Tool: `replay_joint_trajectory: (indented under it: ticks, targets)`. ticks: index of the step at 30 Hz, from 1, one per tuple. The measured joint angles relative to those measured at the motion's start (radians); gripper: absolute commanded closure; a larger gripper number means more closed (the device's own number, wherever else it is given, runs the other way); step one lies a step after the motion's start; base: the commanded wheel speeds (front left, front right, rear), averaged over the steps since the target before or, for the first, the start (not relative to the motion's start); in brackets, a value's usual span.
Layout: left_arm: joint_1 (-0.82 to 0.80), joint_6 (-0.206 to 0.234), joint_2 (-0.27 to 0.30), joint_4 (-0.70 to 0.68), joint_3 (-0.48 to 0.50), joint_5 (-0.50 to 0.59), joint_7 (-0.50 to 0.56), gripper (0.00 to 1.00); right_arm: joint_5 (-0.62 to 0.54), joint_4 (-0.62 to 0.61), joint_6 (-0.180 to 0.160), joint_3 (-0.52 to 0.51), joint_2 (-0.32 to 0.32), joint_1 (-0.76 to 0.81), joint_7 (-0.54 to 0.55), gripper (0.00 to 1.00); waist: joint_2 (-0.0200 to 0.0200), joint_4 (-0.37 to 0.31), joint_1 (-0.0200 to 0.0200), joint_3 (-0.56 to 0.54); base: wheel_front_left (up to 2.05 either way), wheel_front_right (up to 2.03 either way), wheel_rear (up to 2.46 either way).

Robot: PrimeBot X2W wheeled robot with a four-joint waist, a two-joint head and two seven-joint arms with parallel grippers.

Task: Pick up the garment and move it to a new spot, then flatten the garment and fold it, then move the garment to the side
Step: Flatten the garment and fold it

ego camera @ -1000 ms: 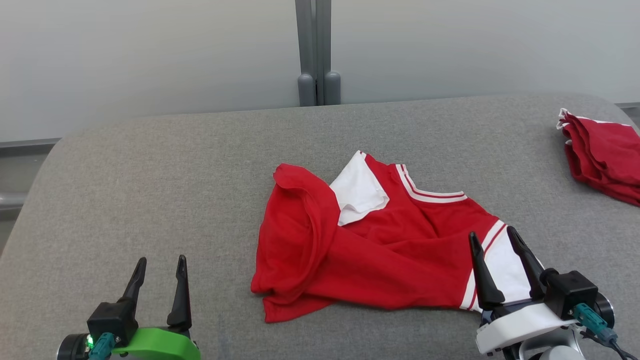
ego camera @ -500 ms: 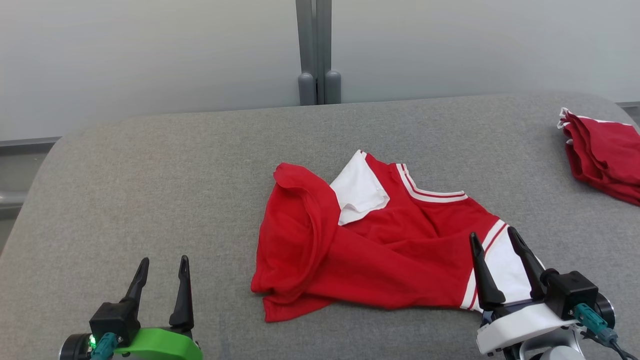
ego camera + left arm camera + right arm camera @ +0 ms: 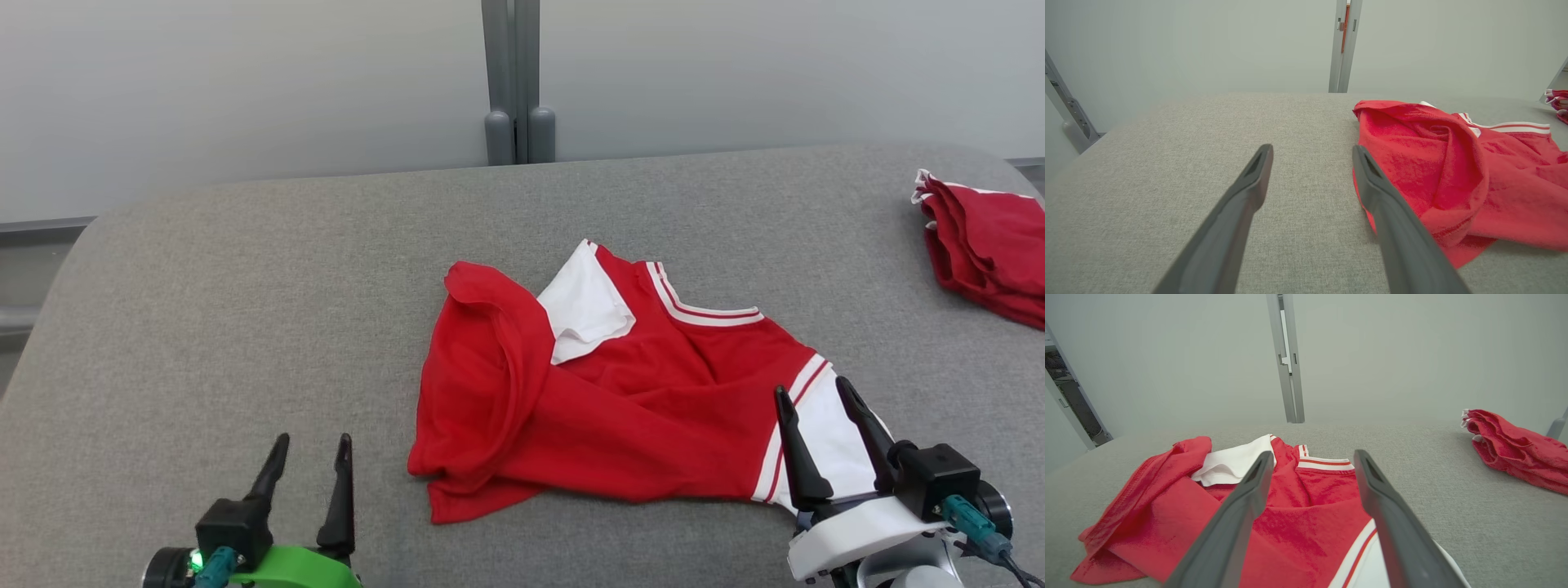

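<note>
- Garment (image 3: pixel 604 392): crumpled at centre of bench (image 3: pixel 245 286). One white sleeve turned up at 12 o'clock, other at 4 o'clock.
- Left pincer (image 3: pixel 313 438): jaws wide, empty, over bare bench at 8 o'clock of garment.
- Right pincer (image 3: pixel 811 385): jaws wide, empty, over 4 o'clock sleeve; contact cannot be told.
- Risk: pinch on one layer likely drags folded-over 9 o'clock flap and worsens bunching.
- Risk: red pile (image 3: pixel 988 245) at 2 o'clock near bench edge; transfer that way may snag it.
- Open room: bare bench from 9 to 11 o'clock.
</note>
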Motion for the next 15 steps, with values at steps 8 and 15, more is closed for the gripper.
replay_joint_trajectory:
  ticks: [8, 15]
  targets:
    - [0.0, -0.014, -0.015, 0.108, -0.153, -0.009, 0.004, 0.0, -0.017, 0.156, 0.0, -0.058, -0.048, -0.068, 0.0, 0.0, 0.0, -0.01, 0.0, 0.035, 0.0, 0.0, 0.0]
    - [-0.049, -0.017, -0.02, 0.24, -0.244, -0.044, 0.004, 0.0, -0.033, 0.35, 0.0, -0.112, -0.084, -0.158, 0.0, 0.0, 0.0, -0.019, 0.0001, 0.086, 0.0, 0.0, 0.0]
